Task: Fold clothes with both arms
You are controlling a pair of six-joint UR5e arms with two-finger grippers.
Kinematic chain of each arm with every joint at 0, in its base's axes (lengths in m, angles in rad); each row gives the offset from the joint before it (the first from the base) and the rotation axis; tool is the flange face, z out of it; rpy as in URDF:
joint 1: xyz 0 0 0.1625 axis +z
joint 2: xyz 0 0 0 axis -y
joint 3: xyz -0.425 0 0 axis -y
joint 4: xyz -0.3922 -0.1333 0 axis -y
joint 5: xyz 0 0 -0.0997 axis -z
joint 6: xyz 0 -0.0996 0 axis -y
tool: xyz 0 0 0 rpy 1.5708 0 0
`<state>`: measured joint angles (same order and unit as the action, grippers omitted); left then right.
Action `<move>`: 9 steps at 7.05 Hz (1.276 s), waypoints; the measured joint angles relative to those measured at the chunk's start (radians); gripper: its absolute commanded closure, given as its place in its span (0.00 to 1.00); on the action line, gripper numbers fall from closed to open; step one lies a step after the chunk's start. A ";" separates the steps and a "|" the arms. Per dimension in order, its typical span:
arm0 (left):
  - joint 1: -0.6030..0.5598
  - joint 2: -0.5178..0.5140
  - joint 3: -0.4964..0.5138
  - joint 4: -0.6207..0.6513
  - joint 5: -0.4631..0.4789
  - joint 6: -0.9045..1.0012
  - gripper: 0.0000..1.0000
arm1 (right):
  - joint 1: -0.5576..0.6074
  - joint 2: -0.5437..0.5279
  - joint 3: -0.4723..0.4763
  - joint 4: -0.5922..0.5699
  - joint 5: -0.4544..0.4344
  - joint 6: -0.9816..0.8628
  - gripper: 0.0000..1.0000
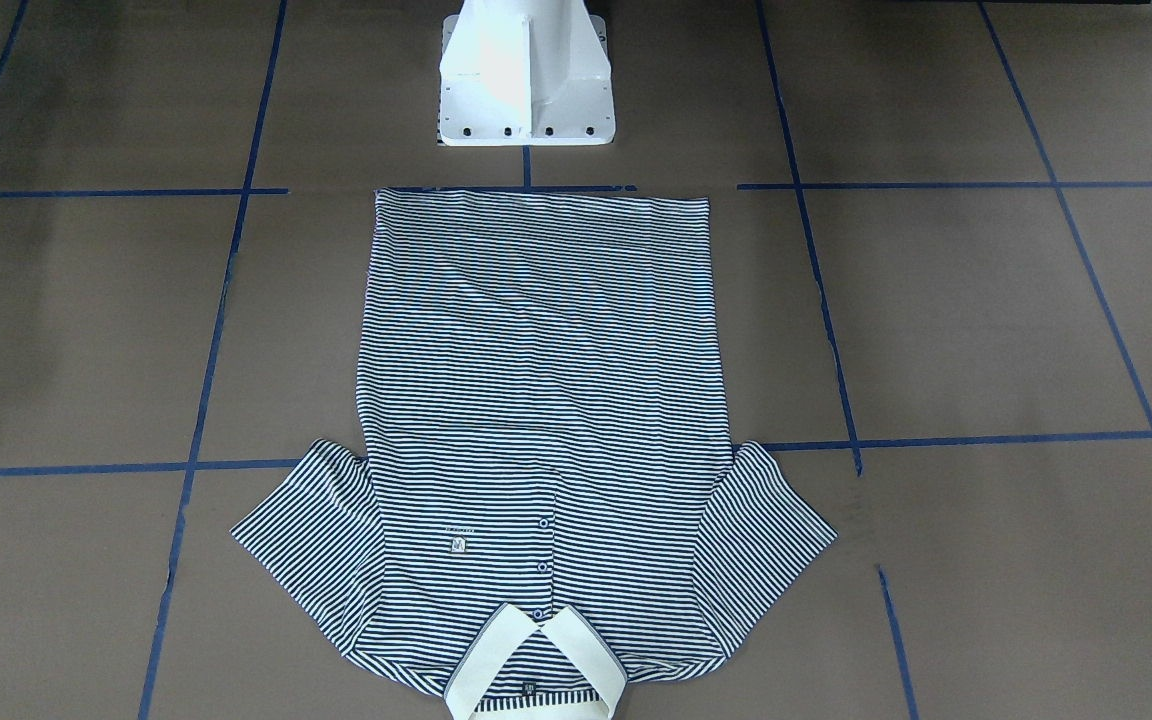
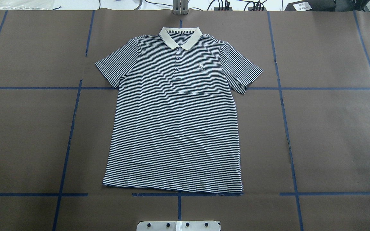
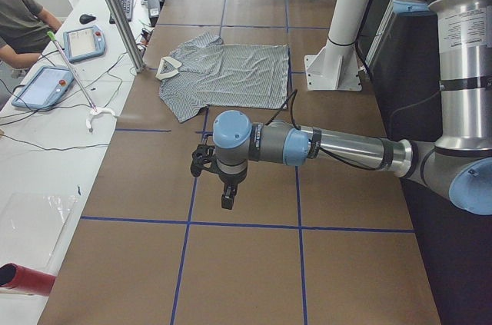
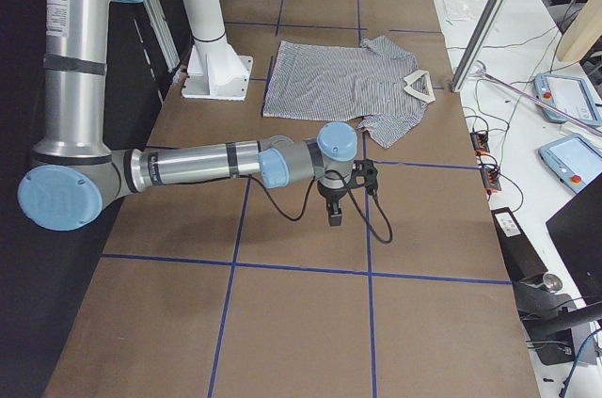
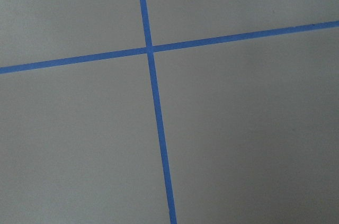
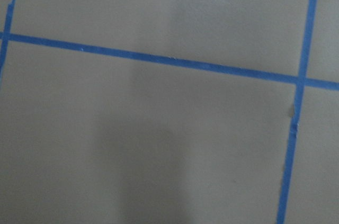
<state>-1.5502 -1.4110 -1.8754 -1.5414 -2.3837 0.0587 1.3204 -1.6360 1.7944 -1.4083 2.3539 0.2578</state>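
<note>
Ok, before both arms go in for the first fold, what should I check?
1. Polo shirt flat, front up, unfolded: ok.
2. Both sleeves spread out: ok.
3. Collar at the far side, hem toward the pedestal: ok.
4. Left gripper and right gripper off the shirt, above bare table: ok.
5. Both grippers open: cannot tell.

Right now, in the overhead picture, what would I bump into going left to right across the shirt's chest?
On the striped polo shirt: short sleeve → buttons → chest logo → other short sleeve.
</note>
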 measured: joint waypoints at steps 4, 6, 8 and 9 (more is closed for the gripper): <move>0.001 -0.006 -0.013 -0.003 0.001 0.005 0.00 | -0.294 0.446 -0.319 0.186 -0.210 0.660 0.13; 0.002 -0.008 -0.017 -0.004 0.001 0.007 0.00 | -0.393 0.604 -0.549 0.409 -0.331 0.978 0.22; 0.002 -0.009 -0.018 -0.005 0.001 0.008 0.00 | -0.429 0.653 -0.630 0.455 -0.367 1.057 0.25; 0.002 -0.009 -0.018 -0.005 0.001 0.008 0.00 | -0.435 0.657 -0.641 0.458 -0.373 1.061 0.26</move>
<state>-1.5478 -1.4200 -1.8929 -1.5462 -2.3823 0.0671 0.8849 -0.9792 1.1529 -0.9505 1.9805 1.3189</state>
